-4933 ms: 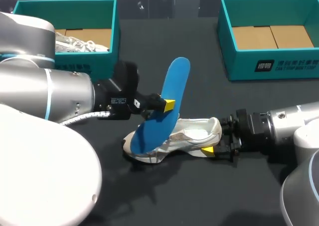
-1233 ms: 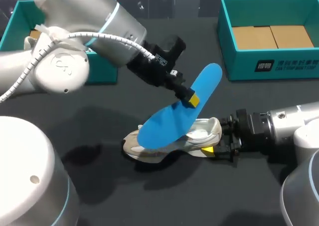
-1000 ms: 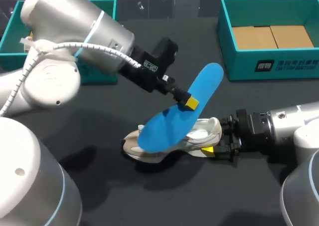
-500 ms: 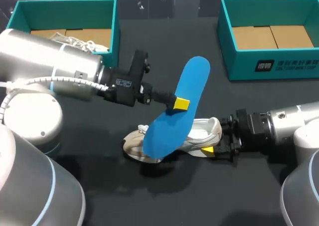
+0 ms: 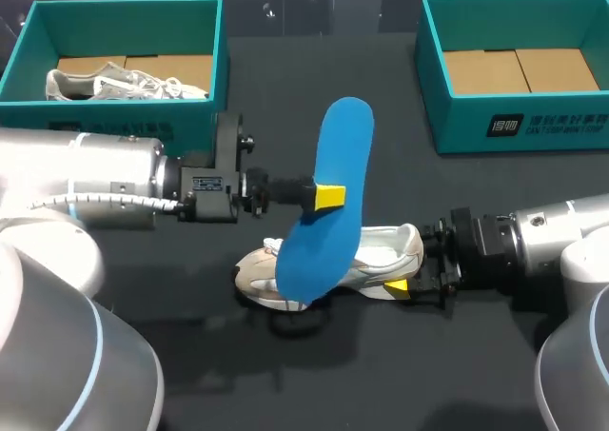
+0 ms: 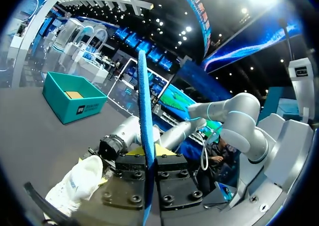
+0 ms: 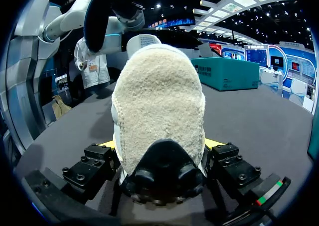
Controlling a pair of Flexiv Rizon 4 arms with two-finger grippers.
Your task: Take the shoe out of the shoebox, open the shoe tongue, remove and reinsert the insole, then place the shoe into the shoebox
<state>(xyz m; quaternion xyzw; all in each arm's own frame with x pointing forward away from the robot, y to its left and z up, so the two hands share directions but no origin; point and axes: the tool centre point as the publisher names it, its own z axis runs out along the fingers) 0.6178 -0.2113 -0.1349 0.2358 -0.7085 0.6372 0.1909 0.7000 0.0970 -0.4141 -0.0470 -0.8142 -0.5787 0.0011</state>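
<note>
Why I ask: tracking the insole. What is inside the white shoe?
The shoe shows pale lining at its heel opening; the blue insole, held by the left hand, hides the front.

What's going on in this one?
The left gripper is shut on the blue insole and holds it nearly upright, its lower end in the air above the front of the white shoe on the table. The right gripper is shut on that shoe's heel, one finger on each side. The insole is not yet seated in the shoe. A second shoe lies in the left shoebox.
</note>
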